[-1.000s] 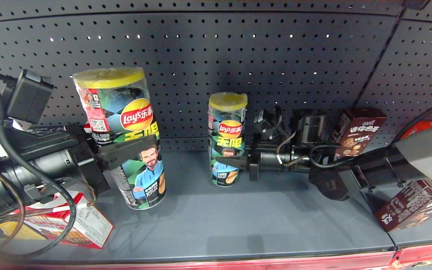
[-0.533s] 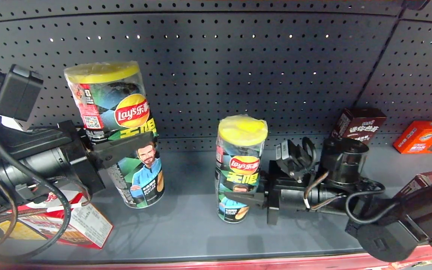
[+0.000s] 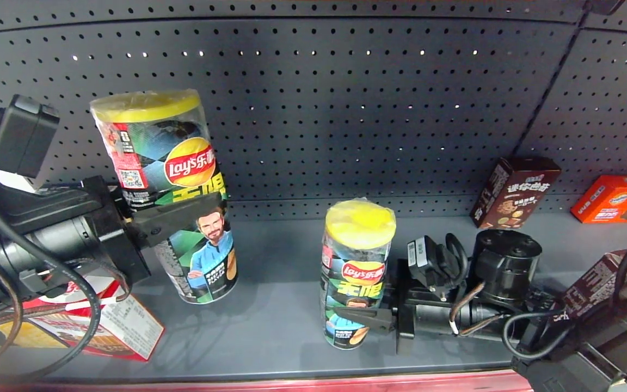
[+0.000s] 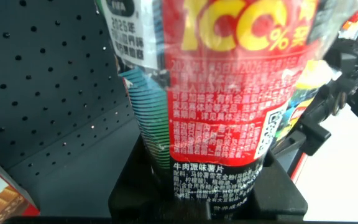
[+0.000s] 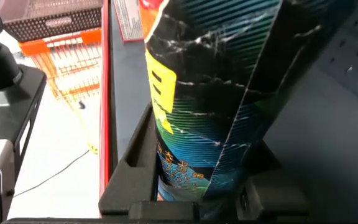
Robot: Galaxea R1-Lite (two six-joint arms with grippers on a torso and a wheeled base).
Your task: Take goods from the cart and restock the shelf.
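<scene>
The smaller chip can (image 3: 360,256), yellow-lidded and wrapped in clear film, stands about upright near the front of the shelf (image 3: 281,305), right of its middle, and your right gripper (image 3: 354,313) has its jaws clenched on the can's lower half, coming in from the right. You cannot tell from the head view whether the base rests on the shelf or hangs just above it. The larger chip can (image 3: 183,158) is well apart to the left and nearer the back, leaning a little with its yellow lid toward the left, and your left gripper (image 3: 202,204) has its jaws clamped across the can's middle from the left side (the left wrist view shows the can's red label panel rising straight out of the jaws). Here too, contact between base and shelf is not clear. Behind both cans runs the dark pegboard back wall (image 3: 346,109). Just below your left arm, at the shelf's front left corner, a red and white box (image 3: 101,326) lies flat. To the right, against the back wall, a brown box (image 3: 515,190) stands on end and tilted, and an orange box (image 3: 615,198) lies beside it at the far right. A second brown box (image 3: 591,294) lies partly hidden behind your right arm. In the right wrist view, an orange wire cart (image 5: 67,43) stands on the pale floor beyond the shelf's red front lip (image 3: 292,381).
</scene>
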